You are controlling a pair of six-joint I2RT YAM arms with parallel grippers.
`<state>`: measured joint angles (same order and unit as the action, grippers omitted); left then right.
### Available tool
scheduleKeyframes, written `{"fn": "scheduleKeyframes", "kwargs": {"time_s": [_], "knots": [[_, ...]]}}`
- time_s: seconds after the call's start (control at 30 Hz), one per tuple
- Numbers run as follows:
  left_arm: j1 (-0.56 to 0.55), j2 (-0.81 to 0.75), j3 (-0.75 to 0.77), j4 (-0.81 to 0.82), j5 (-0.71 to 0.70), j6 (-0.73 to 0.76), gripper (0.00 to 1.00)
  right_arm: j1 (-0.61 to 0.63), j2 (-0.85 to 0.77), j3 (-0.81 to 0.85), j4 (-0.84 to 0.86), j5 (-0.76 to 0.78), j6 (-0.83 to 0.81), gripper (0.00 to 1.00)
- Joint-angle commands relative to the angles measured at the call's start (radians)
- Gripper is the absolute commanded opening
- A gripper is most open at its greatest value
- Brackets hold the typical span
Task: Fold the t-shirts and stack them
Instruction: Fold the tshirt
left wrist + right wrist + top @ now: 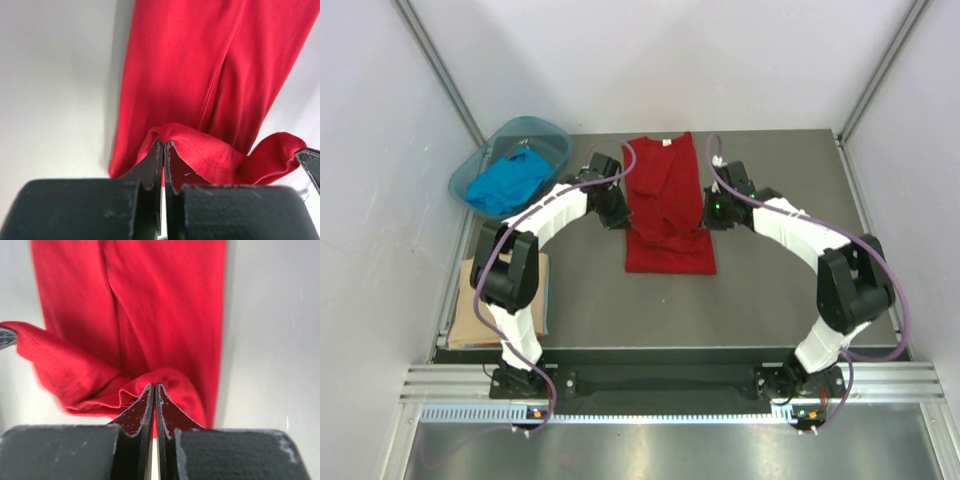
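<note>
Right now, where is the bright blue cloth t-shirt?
Top view: the blue t-shirt lies bunched in the translucent teal plastic basin, far left, left of the deep red t-shirt.

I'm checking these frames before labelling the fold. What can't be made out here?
- Top view: fingertips of left gripper and right gripper, hidden under the grippers' own bodies; only wrist views show them pinching the red shirt.
- Top view: tan shirt, largely covered by the left arm.
- Top view: blue shirt, bunched in the basin, outline unreadable.
- Wrist views: red shirt's far end, cut off by the top edge.
</note>
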<state>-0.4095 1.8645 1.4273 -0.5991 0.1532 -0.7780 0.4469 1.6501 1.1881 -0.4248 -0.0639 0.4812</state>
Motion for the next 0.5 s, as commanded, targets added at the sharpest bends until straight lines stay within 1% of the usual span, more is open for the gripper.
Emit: {"fn": "scheduleKeyframes", "kwargs": {"time_s": [0.0, 0.13, 0.17, 0.27, 0.47], "knots": [[0.055, 0.067, 0.12, -0.034, 0.0, 0.051, 0.0, -0.039, 0.098, 0.16, -0.008, -0.048, -0.084, 0.0], [0.09, 0.174, 0.293, -0.08, 0.016, 0.062, 0.0, -0.062, 0.186, 0.275, -0.028, -0.051, -0.105, 0.0], [0.095, 0.208, 0.317, -0.083, 0.022, 0.062, 0.0, -0.066, 0.224, 0.33, -0.041, -0.05, -0.107, 0.0], [0.112, 0.263, 0.392, -0.085, 0.048, 0.057, 0.0, -0.085, 0.29, 0.415, -0.075, -0.054, -0.11, 0.0], [0.129, 0.341, 0.502, -0.09, 0.086, 0.057, 0.0, -0.126, 0.367, 0.527, -0.097, -0.085, -0.116, 0.0]]}}
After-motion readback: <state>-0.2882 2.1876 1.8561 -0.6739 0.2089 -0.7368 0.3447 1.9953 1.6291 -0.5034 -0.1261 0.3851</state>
